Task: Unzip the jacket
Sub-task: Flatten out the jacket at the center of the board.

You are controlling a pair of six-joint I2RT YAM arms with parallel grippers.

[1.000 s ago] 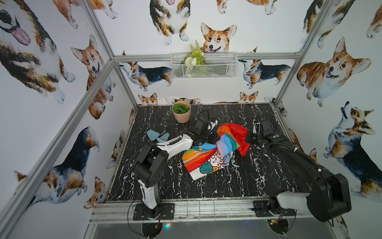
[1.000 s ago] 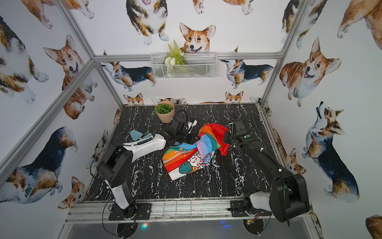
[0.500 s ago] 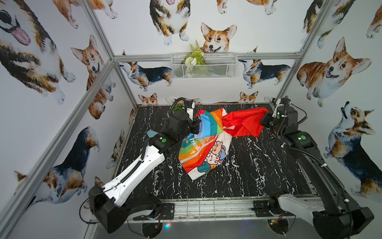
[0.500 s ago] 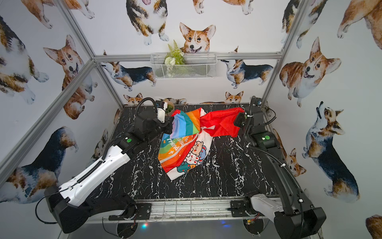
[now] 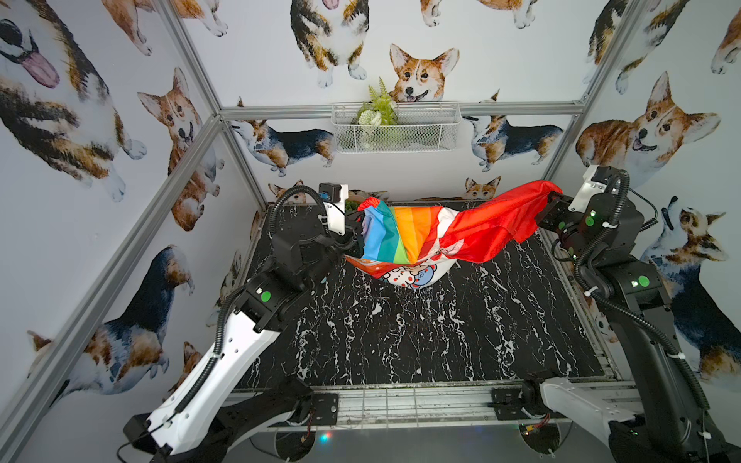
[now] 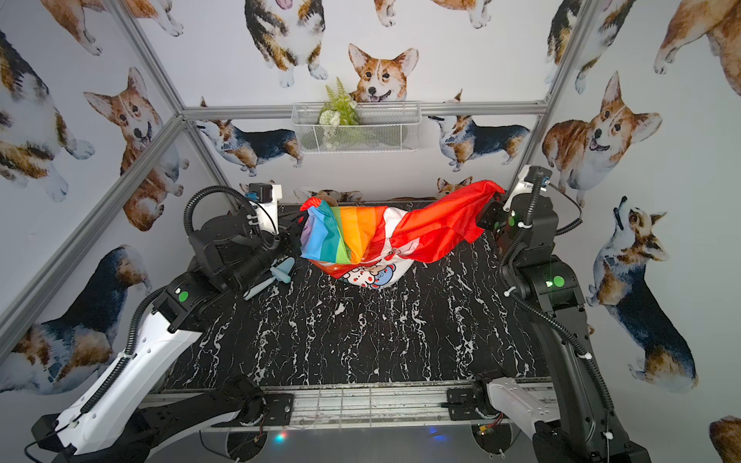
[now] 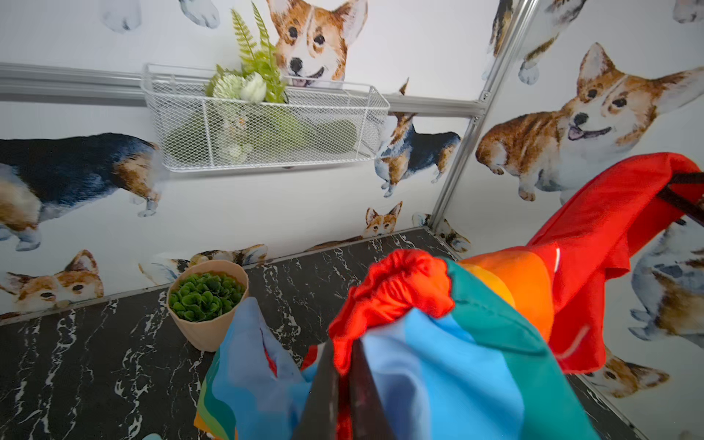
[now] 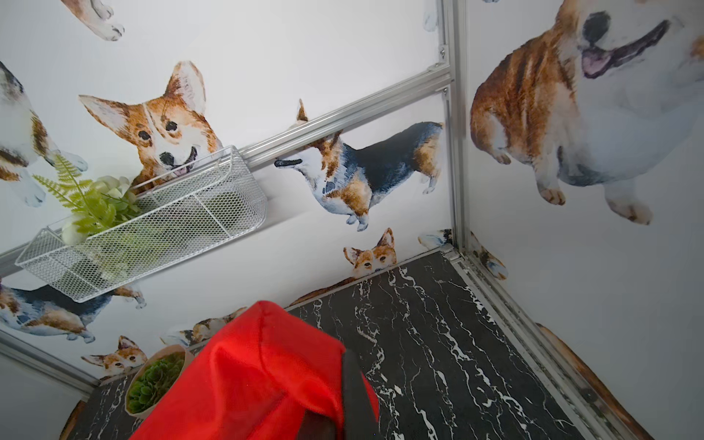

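Observation:
The jacket [image 5: 413,236] hangs stretched in the air over the back of the black marble table [image 5: 401,328], clear of it in both top views. Its rainbow half is on the left, its red hood [image 6: 441,224] on the right, and the white cartoon part [image 6: 373,276] sags lowest. My left gripper [image 5: 358,226] is shut on bunched red fabric at the rainbow end [image 7: 476,343]. In the left wrist view the left gripper [image 7: 344,352] has its jaws pressed together on that red cloth. My right gripper [image 5: 548,199] is shut on the hood [image 8: 259,373]; one black finger [image 8: 354,388] shows, the other is under the cloth. I cannot make out the zipper.
A tan pot of green plants [image 7: 207,304] stands at the back left, just behind the jacket's left end. A light blue tool [image 6: 276,276] lies on the table under the left arm. A white wire basket [image 5: 395,128] hangs on the back wall.
Both arms have risen and moved back and apart, lifting the jacket off the table. It went from a crumpled heap to a span stretched between the two grippers.

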